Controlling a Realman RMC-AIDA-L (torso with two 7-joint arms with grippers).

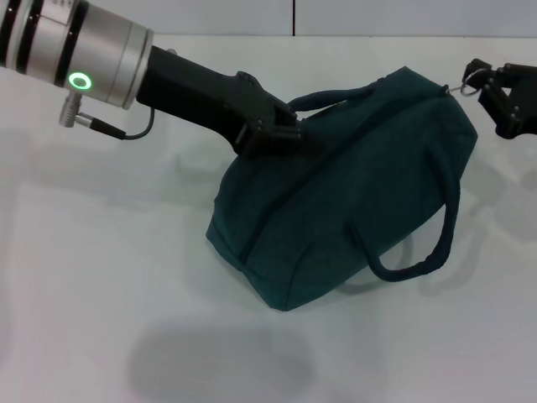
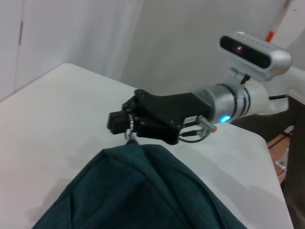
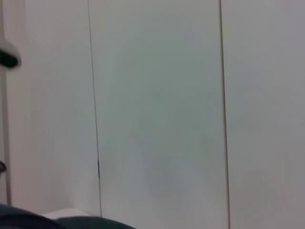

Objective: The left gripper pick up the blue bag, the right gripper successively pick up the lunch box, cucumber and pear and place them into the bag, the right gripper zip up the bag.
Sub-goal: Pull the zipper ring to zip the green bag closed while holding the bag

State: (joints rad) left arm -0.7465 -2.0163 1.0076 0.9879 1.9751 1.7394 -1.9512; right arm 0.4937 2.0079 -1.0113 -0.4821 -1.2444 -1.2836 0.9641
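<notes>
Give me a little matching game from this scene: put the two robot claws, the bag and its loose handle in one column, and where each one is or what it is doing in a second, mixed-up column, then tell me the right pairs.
Column one:
1. left gripper
2. right gripper
3. blue bag
4. front cord handle

Column two:
A. hangs loose down the side facing the camera
B. pinches the ring zip pull at the bag's far right end
C. grips the bag's top, near the other handle
D. lies zipped shut on the white table

Pairs: 1-C, 2-B, 3-D, 4-A
</notes>
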